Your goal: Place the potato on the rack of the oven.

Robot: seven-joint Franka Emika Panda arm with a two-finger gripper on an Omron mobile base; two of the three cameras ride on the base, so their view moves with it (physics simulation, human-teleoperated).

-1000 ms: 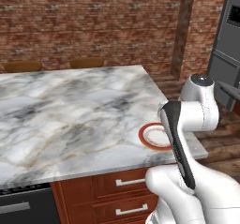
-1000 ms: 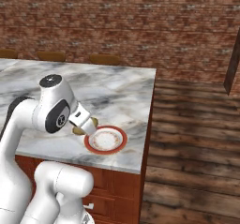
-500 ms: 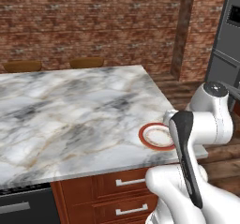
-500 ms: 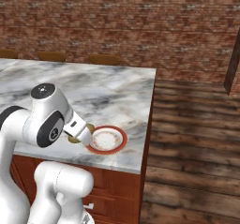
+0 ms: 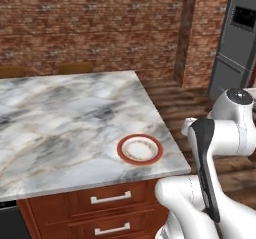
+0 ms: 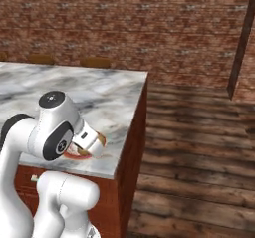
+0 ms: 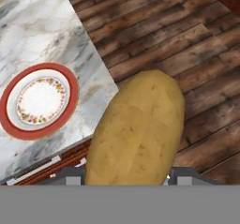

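The base has swung right, leaving the plate (image 5: 140, 149) empty — the gripper (image 6: 97, 145) clamps the potato (image 7: 138, 129), carrying it off toward the oven.

plate (image 5: 140, 149) near counter (image 5: 60, 113) edge, fridge (image 5: 240, 43)

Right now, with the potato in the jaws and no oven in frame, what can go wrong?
1. The potato hangs past the counter's edge, over wood floor; a slip drops it there.
2. The jaws sit close beside the counter's corner and the plate; a low swing could clip either.
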